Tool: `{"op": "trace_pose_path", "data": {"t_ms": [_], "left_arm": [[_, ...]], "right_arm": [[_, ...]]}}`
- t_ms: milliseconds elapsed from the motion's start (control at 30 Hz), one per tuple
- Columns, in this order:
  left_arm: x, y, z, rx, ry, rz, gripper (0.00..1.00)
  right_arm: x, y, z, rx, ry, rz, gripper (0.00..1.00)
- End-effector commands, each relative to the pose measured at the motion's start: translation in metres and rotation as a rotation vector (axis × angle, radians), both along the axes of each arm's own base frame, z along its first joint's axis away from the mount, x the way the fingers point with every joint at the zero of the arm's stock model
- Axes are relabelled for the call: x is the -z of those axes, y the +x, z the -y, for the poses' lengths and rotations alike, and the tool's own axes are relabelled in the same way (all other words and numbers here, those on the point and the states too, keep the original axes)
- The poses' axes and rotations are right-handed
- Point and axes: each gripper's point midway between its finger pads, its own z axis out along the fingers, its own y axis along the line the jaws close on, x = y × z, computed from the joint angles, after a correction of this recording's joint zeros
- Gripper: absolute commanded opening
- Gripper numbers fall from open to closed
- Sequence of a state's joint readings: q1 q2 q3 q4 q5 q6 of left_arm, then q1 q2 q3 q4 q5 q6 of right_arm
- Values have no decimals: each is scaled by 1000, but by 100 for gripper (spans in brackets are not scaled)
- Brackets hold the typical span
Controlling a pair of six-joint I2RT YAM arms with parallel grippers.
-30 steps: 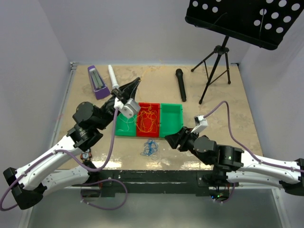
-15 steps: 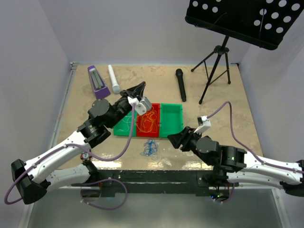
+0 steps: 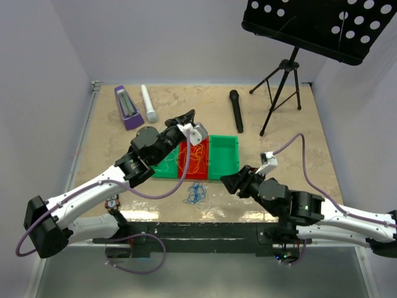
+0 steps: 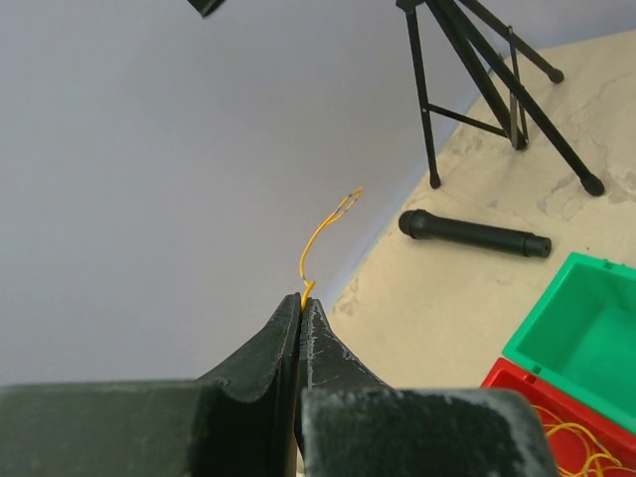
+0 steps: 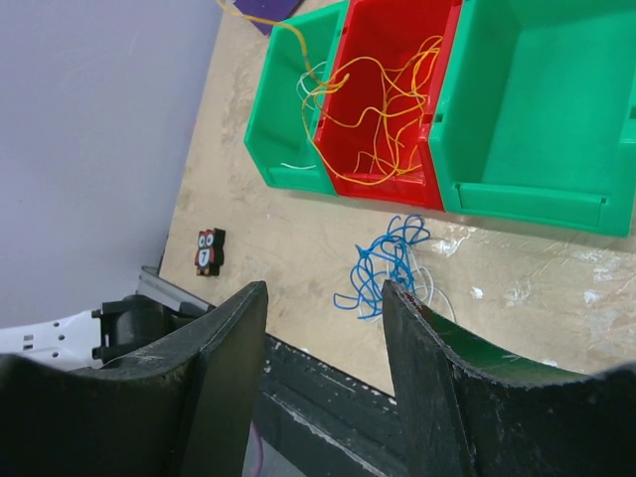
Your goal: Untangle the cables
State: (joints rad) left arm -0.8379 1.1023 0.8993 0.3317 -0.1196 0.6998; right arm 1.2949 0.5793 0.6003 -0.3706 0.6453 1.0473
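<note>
The left gripper (image 4: pixel 301 301) is clamped tight on an orange-yellow wire (image 4: pixel 320 231), whose free end curls above the tips. Past it lie a black microphone (image 4: pixel 475 235) and the legs of a tripod stand (image 4: pixel 467 89). The right gripper (image 5: pixel 323 295) hangs with its jaws half open over the table (image 5: pixel 258 229), near a blue tangle (image 5: pixel 383 268) lying in front of the bins. Orange-yellow loops (image 5: pixel 383 109) fill the red bin (image 5: pixel 397 194). One strand climbs across the left green bin (image 5: pixel 288 177), which holds white wire (image 5: pixel 298 165), and runs out of the right wrist view. From above, the left arm covers part of both bins.
</note>
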Motion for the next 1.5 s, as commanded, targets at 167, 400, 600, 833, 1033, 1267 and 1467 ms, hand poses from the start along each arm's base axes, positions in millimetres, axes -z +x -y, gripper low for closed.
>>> {"op": "trace_pose_path", "data": {"t_ms": [167,400,600,833,1033,1267,1467], "left_arm": [[-14,40,16,-73,-165,-252,0],[59,44,14,-135,-68,-406,0],[91,56,-1,-196,-17,-464,0],[100,79,-46,-301,-3,-449,0],[103,71,-49,-255,48,-399,0],[104,81,-45,-260,41,-355,0],[85,77,-26,-186,-49,-429,0]], "right_arm": [[-7,6,5,53,42,3,55],[-2,5,5,55,46,-6,55],[-1,6,4,57,43,-8,55],[4,6,3,59,41,-12,55],[4,8,-6,53,28,-8,55],[-12,21,-45,22,41,64,54],[-17,59,-97,-112,97,131,16]]}}
